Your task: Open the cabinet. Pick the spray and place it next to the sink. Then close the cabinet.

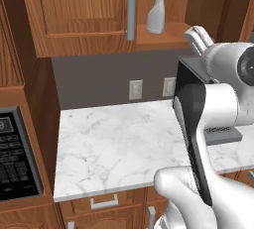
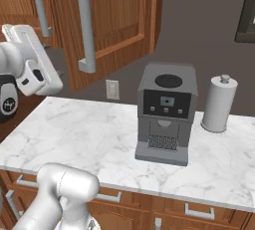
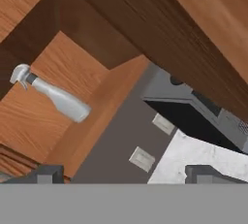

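the cabinet – brown raised-panel wood with grey bar handles – stood open. one translucent grey-white spray stood upright on its shelf. the gripper held nothing, its two dark fingertips spread wide apart. below lay the white marble table – one boxy coffee machine, one paper towel roll.

Brown cabinet — pale-grey spray

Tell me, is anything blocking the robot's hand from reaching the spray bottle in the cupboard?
Nothing visible is. The cabinet door is swung open, and the spray bottle stands alone toward the back of the shelf. In the hand view, open space lies between the gripper and the bottle.
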You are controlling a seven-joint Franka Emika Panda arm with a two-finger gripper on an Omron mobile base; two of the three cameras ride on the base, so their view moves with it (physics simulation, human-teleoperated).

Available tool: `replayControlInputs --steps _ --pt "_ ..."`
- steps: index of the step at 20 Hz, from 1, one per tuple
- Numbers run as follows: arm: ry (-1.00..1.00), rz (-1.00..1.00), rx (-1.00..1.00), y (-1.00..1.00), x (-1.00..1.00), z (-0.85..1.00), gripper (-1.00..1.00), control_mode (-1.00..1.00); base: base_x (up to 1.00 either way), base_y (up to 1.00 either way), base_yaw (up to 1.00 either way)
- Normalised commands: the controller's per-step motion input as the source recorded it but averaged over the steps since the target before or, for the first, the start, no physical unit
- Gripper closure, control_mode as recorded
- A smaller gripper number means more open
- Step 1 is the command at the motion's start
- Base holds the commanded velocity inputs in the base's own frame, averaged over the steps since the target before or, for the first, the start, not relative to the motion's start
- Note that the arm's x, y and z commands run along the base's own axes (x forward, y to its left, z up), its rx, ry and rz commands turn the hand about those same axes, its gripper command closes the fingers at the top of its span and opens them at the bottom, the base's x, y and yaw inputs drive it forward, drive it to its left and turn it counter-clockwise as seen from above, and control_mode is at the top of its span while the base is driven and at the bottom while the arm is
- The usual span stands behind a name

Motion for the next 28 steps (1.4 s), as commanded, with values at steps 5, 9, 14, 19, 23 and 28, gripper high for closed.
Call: replayControlInputs --steps 5,9,14,19,23,28 --pt "-0.13 -0.34 0.0 0.0 0.38 -0.02 -1.0 -1.0 0.0 0.0 0.0" --pt "-0.09 -0.27 0.02 -0.04 0.28 0.0 -1.0 -1.0 0.0 0.0 0.0" --pt "-0.03 -0.22 0.07 -0.14 0.15 0.05 -1.0 -1.0 0.0 0.0 0.0" --pt "0.0 -0.2 0.15 -0.23 0.01 0.13 -1.0 -1.0 0.0 0.0 0.0" --pt "-0.03 -0.15 0.12 -0.23 0.0 0.13 -1.0 -1.0 0.0 0.0 0.0" --pt "-0.1 -0.12 0.07 -0.24 0.0 0.04 -1.0 -1.0 0.0 0.0 0.0"
